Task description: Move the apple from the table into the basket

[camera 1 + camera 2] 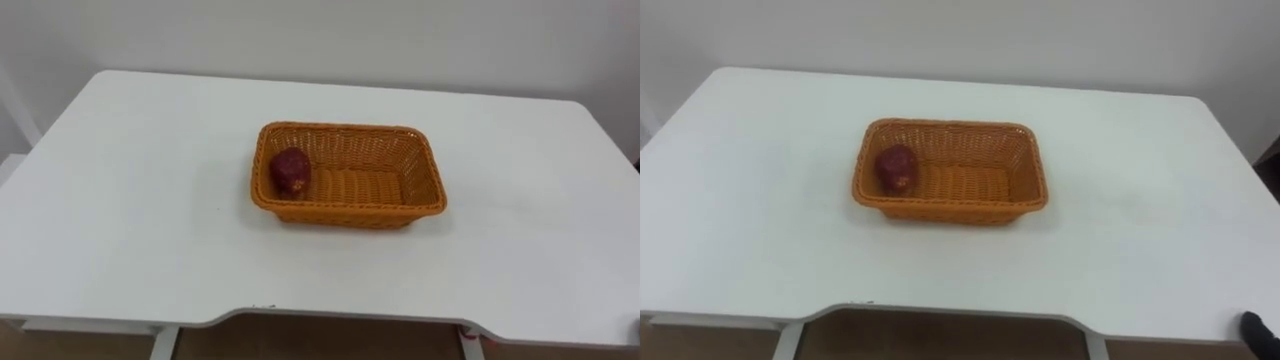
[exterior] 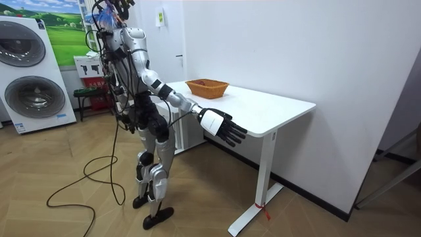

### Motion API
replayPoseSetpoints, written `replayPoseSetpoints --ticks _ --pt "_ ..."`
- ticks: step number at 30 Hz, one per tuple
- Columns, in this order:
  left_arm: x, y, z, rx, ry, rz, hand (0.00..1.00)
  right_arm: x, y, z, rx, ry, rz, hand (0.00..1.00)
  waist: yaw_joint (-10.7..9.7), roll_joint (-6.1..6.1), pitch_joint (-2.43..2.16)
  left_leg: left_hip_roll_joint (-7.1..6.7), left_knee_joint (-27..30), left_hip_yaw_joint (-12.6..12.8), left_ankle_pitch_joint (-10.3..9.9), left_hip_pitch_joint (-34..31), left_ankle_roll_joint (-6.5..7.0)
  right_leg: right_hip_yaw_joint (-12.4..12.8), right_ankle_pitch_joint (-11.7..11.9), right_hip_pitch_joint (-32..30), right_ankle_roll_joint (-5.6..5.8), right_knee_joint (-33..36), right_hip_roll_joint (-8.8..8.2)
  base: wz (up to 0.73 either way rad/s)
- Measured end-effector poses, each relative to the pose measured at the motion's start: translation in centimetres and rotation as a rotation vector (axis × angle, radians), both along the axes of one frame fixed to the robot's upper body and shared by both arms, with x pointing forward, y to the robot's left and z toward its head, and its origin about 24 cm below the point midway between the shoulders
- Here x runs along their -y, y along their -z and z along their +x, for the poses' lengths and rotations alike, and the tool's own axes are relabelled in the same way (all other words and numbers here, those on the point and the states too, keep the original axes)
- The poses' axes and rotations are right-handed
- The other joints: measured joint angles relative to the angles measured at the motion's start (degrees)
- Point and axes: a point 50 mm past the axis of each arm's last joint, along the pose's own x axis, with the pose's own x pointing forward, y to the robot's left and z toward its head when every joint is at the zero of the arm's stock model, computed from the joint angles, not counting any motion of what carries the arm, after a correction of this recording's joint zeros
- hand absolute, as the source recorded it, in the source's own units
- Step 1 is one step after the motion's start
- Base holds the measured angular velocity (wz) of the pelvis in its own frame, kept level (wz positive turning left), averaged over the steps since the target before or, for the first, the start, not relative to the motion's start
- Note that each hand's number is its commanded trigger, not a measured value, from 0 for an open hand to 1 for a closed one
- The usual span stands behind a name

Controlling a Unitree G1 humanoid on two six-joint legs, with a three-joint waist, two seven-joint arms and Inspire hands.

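Observation:
A dark red apple (image 1: 289, 171) lies inside an orange wicker basket (image 1: 345, 129), against its left end. The basket stands near the middle of a white table (image 1: 130, 200). In the room view I stand at the table's front edge, and the basket (image 2: 206, 87) is at arm's reach ahead of me. My right hand (image 2: 223, 126) is stretched out beside the table's front edge at about tabletop height, fingers spread and holding nothing. A dark fingertip of that hand (image 1: 1252, 325) shows at the lower right corner, off the table's front edge and far from the basket.
A white wall runs along the far side of the table. Bare tabletop surrounds the basket on all sides. Two washing machines (image 2: 29, 72) stand at the room view's left, behind me, beside a small rack (image 2: 89, 82).

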Motion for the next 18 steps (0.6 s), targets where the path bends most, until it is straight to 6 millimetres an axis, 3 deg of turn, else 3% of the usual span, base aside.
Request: replayPoseSetpoints --ticks 4,10,13,15,18 --pt "0.0 0.0 -0.1 -0.005 -0.005 0.005 0.0 0.0 0.2 -0.4 0.045 0.034 0.045 0.0 0.01 0.32 -0.16 -0.01 -0.03 -0.08 -0.06 0.33 0.02 -0.09 0.01 0.25 0.01 -0.06 -0.01 0.0" --pt "0.4 0.2 0.3 0.013 -0.015 0.009 0.0 -0.6 0.5 0.0 0.126 0.098 0.099 0.0 0.15 0.54 -0.11 0.1 -0.49 0.27 -0.15 1.21 -0.05 2.86 0.01 0.69 0.01 -0.14 0.33 -0.06" --pt "0.8 0.3 0.5 0.03 -0.013 0.007 0.0 -0.9 -0.1 1.0 0.161 0.119 0.074 0.0 0.06 1.01 0.15 0.07 -0.68 1.02 -0.16 1.3 -0.08 3.12 0.02 0.75 0.0 -0.69 0.37 -0.15" --pt "0.8 0.3 0.7 0.052 -0.027 -0.002 0.0 -1.5 -0.5 2.1 0.218 0.172 0.069 0.0 -0.2 1.61 0.96 -0.01 -0.98 1.91 -0.14 1.59 -0.13 3.21 0.03 0.71 -0.01 -0.95 0.4 -0.2" --pt "0.8 0.3 0.8 0.071 -0.022 -0.007 0.0 -1.7 -1.2 3.0 0.258 0.211 0.042 0.0 -0.26 2.13 1.17 0.06 -1.56 2.61 -0.09 1.64 -0.2 3.26 0.03 0.24 -0.01 -0.91 0.4 -0.13"
